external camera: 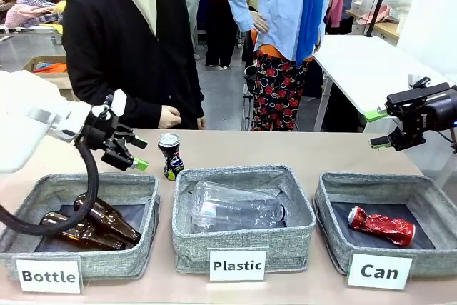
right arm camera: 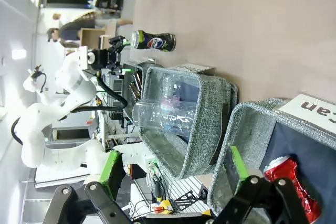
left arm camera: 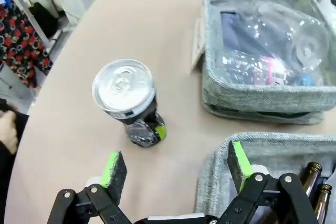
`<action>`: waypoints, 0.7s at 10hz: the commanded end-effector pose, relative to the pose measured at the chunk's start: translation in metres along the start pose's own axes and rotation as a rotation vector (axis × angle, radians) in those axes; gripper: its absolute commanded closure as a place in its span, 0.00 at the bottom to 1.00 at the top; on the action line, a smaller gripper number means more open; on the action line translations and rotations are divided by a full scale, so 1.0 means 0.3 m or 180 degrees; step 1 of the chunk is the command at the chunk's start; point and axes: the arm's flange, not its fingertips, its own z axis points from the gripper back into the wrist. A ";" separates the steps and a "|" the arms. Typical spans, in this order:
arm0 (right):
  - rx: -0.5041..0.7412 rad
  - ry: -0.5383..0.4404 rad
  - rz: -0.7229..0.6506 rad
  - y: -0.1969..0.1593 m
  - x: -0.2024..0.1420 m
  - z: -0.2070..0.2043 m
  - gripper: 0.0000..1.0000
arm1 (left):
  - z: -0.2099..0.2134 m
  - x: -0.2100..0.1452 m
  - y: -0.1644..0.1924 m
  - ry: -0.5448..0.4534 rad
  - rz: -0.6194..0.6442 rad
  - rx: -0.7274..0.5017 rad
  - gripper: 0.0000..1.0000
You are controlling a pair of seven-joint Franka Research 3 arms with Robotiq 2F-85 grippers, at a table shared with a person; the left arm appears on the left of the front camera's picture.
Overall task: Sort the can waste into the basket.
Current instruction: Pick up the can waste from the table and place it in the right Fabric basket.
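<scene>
A black can [external camera: 170, 156] with a silver top stands upright on the table behind the baskets; the same black can [left arm camera: 130, 100] sits just ahead of my left gripper [left arm camera: 176, 169], which is open and empty. My left gripper [external camera: 137, 153] hovers left of the can. The crumpled red can [external camera: 381, 226] lies in the "Can" basket [external camera: 428, 198]. My right gripper [external camera: 377, 128] hangs open above that basket's far right side. In the right wrist view the right gripper [right arm camera: 173, 169] is open over the red can [right arm camera: 293, 186] and the black can [right arm camera: 153, 41] stands farther off.
The "Plastic" basket [external camera: 300, 208] in the middle holds a clear bottle [external camera: 235, 206]. The "Bottle" basket [external camera: 146, 237] at left holds brown glass bottles [external camera: 107, 218]. A person in a black jacket stands at the far edge, a hand [external camera: 170, 116] near the table.
</scene>
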 end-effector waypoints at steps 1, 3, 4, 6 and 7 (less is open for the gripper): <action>0.0019 0.0010 0.0060 0.004 -0.002 0.010 0.00 | -0.021 0.030 0.038 -0.0092 0.0132 -0.0038 0.00; 0.0019 0.0010 0.0060 0.004 -0.002 0.010 0.00 | -0.067 0.040 0.093 -0.0124 0.0228 -0.0072 0.00; 0.0019 0.0010 0.0060 0.004 -0.002 0.010 0.00 | -0.086 0.037 0.113 -0.0109 0.0267 -0.0024 0.00; 0.0019 0.0010 0.0060 0.004 -0.002 0.010 0.00 | -0.117 0.034 0.140 -0.0218 0.0320 -0.0163 0.00; 0.0019 0.0010 0.0060 0.004 -0.002 0.010 0.00 | -0.132 0.031 0.146 -0.0239 0.0332 -0.0198 0.00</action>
